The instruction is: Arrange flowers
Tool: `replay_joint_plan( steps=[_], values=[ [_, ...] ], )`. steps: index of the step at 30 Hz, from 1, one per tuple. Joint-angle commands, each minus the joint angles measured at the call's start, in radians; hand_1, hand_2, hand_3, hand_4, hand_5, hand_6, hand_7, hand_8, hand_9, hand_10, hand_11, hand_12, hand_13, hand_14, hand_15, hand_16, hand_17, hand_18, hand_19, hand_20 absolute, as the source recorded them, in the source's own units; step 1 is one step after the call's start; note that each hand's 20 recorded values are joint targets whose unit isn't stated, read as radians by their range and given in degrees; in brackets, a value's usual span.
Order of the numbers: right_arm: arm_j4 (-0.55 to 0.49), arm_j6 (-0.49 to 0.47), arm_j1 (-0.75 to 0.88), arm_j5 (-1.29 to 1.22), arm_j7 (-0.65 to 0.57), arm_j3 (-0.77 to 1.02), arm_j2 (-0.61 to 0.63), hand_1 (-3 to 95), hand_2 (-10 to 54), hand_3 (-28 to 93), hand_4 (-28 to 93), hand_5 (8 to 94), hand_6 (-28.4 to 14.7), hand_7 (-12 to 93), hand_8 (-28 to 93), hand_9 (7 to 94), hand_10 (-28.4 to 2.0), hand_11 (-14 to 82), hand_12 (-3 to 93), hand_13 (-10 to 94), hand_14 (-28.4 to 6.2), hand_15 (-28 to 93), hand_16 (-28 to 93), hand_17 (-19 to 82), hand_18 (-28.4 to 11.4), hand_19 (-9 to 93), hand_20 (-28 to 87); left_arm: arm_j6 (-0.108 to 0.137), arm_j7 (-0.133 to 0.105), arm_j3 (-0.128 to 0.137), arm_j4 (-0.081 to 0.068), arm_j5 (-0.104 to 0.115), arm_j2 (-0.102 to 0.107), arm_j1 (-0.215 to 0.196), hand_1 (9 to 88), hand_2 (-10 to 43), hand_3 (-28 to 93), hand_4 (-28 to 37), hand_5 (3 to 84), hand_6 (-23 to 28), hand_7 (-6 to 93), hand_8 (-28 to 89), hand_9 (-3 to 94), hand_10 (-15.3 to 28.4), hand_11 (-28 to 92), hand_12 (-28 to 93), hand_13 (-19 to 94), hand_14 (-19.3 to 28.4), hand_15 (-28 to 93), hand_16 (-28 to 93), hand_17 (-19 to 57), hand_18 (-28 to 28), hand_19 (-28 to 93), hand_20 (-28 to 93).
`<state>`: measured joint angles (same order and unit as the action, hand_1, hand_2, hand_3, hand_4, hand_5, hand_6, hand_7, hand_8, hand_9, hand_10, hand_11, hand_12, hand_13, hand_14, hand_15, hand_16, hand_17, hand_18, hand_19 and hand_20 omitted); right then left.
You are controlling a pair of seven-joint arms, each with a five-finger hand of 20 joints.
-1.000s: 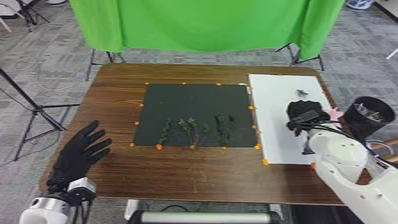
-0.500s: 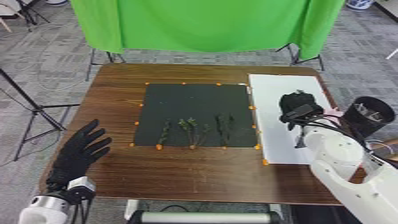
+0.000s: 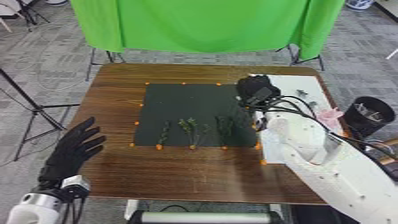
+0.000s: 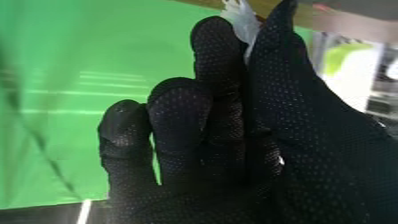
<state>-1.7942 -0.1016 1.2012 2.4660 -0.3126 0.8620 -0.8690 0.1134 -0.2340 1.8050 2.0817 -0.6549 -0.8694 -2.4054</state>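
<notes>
Left hand point(image 3: 64, 159): fingers apart, left of the dark mat point(image 3: 187, 102).
Green stems point(image 3: 189, 127): unmoved on the mat's near part.
Pink bundle point(image 3: 330, 118): more exposed, at the white sheet's point(image 3: 289, 82) right edge.
Right hand point(image 3: 257, 90): I've shifted it left; thumb and finger clamp a pale piece point(image 4: 238, 20).
Small sprig point(image 3: 302, 93): on the sheet, uncovered.

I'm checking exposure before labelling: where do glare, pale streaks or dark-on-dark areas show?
Head view: the leafy stems show little contrast on the black mat, while the white sheet is bright. Right wrist view: pale streaks and a darker band mark the green cloth, and the right hand's black glove has tiny glints.
</notes>
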Motion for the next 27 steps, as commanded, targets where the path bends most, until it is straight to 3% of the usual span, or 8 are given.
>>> replay_joint_plan(
  steps=[1,8,14,15,19,27],
  values=[
    [0.031,0.011,-0.076,0.036,0.072,-0.079,-0.168,43.3,-9.5,86,-24,67.3,4.0,52,4,83.1,-5.6,17.8,46.9,68,-6.0,76,28,31,-20.8,89,50,-0.003,0.000,0.030,0.008,0.009,0.023,-0.014,25.9,-3.5,70,-23.9,25.4,2.4,21.0,-11,24.1,11.9,19,17,22,16.4,31,1,-9.1,22.4,43,10],
    [0.078,-0.008,-0.104,0.063,0.106,-0.149,-0.270,43.2,-9.5,86,-24,67.1,3.9,52,3,82.9,-5.7,17.5,46.5,68,-5.9,76,28,31,-20.7,89,50,-0.005,0.001,0.020,-0.004,0.013,0.037,0.011,25.9,-3.5,70,-24.0,25.5,2.4,21.0,-11,24.1,11.9,19,17,22,16.4,31,1,-9.2,22.4,43,10],
    [0.102,-0.028,-0.124,0.081,0.124,-0.207,-0.341,43.2,-9.5,86,-24,67.0,3.9,52,3,82.9,-5.8,17.2,46.3,68,-6.1,76,28,31,-20.7,89,50,-0.019,0.022,0.007,-0.015,0.013,0.031,0.026,25.7,-3.4,70,-24.1,25.4,2.3,21.0,-11,23.9,11.8,19,17,22,16.4,31,1,-9.2,22.4,43,10],
    [0.105,-0.020,-0.134,0.074,0.121,-0.225,-0.346,43.3,-9.5,86,-24,67.0,3.9,52,3,82.9,-5.8,17.2,46.3,68,-6.1,76,28,31,-20.7,89,50,-0.018,0.014,0.000,-0.020,0.016,0.037,0.030,25.7,-3.4,70,-24.1,25.4,2.3,20.9,-11,23.9,11.8,19,17,22,16.4,31,1,-9.2,22.5,43,10],
    [0.124,-0.030,-0.136,0.085,0.135,-0.246,-0.391,43.3,-9.5,86,-24,67.1,3.9,52,3,82.8,-5.8,17.1,46.2,68,-6.0,76,28,31,-20.7,89,50,-0.027,0.031,0.005,-0.024,0.014,0.042,0.034,25.6,-3.4,70,-24.1,25.3,2.3,21.0,-11,23.9,12.0,18,17,22,16.5,31,1,-9.2,22.5,43,10],
    [0.194,-0.024,-0.172,0.090,0.129,-0.301,-0.447,43.4,-9.5,86,-24,66.8,4.0,52,3,82.7,-5.7,16.6,46.0,68,-5.9,76,28,31,-20.7,89,50,-0.013,0.030,-0.012,-0.028,0.016,0.056,0.056,25.7,-3.3,70,-24.2,24.6,2.0,21.0,-11,22.9,11.7,18,17,22,16.3,31,1,-9.2,22.5,43,10]
  ],
)
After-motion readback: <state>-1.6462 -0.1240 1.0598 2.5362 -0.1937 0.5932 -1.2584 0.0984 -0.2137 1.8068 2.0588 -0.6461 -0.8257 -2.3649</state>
